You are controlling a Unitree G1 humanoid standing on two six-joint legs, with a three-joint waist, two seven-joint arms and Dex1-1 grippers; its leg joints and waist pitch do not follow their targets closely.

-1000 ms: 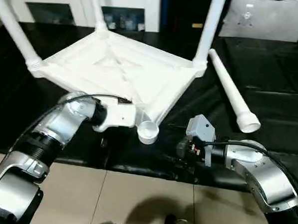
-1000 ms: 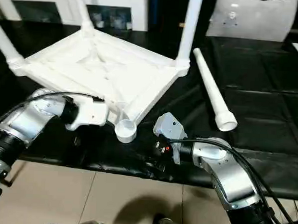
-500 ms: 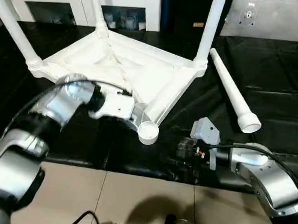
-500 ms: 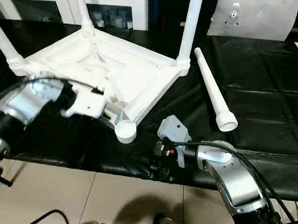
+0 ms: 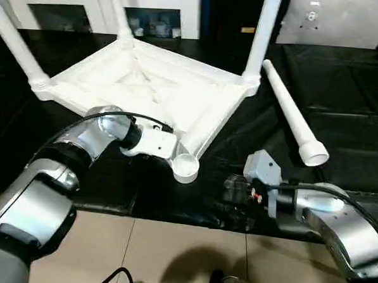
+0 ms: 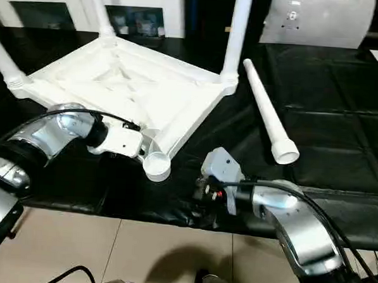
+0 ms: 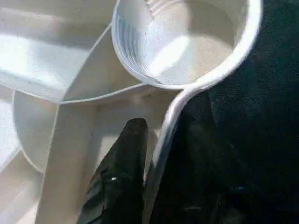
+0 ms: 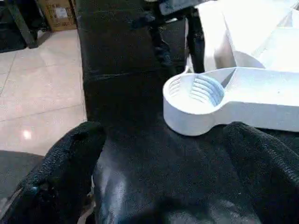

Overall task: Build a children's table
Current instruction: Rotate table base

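White table top (image 5: 147,92) lies upturned, centre-left; loose leg (image 5: 292,115) lies at right. Left gripper (image 7: 122,154), drawn back since half a second ago, grips its rim beside the empty socket (image 5: 186,167). Right gripper (image 8: 163,158) is spread wide.

The round corner socket (image 7: 182,39) of the white table top (image 7: 60,60) opens toward the camera, ridged inside. One black finger (image 7: 122,182) of the left gripper lies inside the rim, touching the thin edge wall. Beyond the edge is black padded surface (image 7: 243,130).
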